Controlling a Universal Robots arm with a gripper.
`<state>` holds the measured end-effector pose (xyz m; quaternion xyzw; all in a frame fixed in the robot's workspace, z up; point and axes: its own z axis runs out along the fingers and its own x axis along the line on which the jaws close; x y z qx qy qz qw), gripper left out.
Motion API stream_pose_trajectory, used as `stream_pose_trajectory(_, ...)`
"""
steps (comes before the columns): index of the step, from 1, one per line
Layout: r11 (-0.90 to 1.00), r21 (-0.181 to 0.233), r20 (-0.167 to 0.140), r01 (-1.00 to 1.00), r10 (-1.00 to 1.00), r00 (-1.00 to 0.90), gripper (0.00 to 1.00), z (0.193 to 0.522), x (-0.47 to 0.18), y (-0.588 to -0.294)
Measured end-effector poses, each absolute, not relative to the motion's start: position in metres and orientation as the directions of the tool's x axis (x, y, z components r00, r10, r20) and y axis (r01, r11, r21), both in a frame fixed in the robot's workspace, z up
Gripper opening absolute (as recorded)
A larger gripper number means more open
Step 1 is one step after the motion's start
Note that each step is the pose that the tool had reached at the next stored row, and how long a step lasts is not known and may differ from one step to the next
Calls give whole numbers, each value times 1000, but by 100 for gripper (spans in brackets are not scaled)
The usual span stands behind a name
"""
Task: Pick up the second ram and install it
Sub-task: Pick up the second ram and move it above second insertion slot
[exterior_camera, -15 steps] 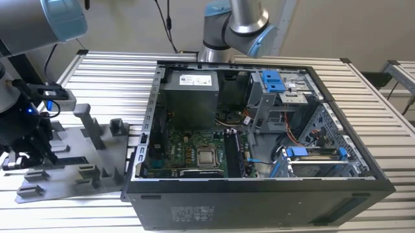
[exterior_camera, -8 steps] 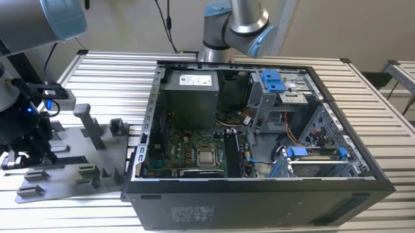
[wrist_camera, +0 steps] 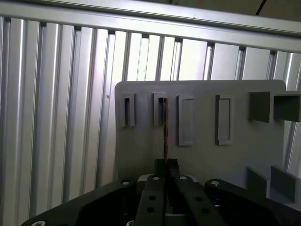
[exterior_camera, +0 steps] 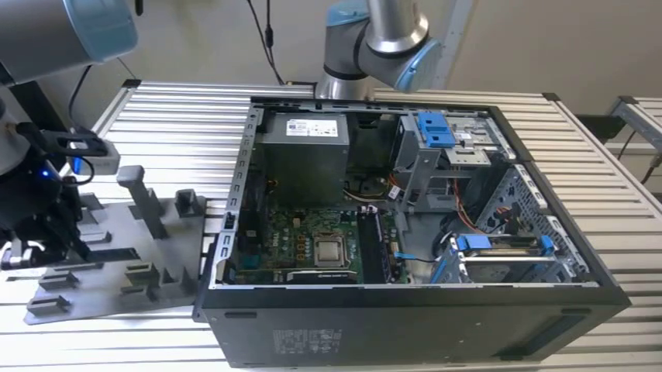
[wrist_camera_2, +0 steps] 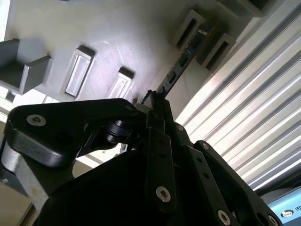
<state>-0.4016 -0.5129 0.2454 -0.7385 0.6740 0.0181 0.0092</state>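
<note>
Closest to the wrist cameras, the gripper (wrist_camera_2: 154, 100) is drawn narrow, its jaws pressed onto the near end of the second ram (wrist_camera_2: 182, 61). The stick is held on edge, so that a row of black chips is shown along its dark board in the second wrist view, while in the first wrist view it is reduced to a thin upright line. Its far end is held in the air above the raised slot blocks (wrist_camera_2: 218, 47) of the grey holder tray (wrist_camera: 136, 150), lifted clear of them. Further rectangular slots (wrist_camera: 186, 120) are ranged beside it across the tray. In the exterior view the tray is laid on the slatted bench (exterior_camera: 176, 132), close to the edge at the exterior view's left and toward the near corner, with the gripper low over the tray's outer side. A T-shaped post (exterior_camera: 145, 203) is stood upright on the tray's farther part. Past the tray, the middle of the bench is taken up by an open computer case (exterior_camera: 414, 329) — a motherboard (exterior_camera: 300, 240) is exposed on its floor and a grey power supply (exterior_camera: 302, 155) is fitted at its far end. Behind the case, at the bench's far edge, the arm's base (exterior_camera: 346, 74) is mounted.
</note>
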Motion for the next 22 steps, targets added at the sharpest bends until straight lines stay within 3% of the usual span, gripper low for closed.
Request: stream_pose_trajectory(22,-25,11,-54,-1000,-998,25,14,279,-402,-513)
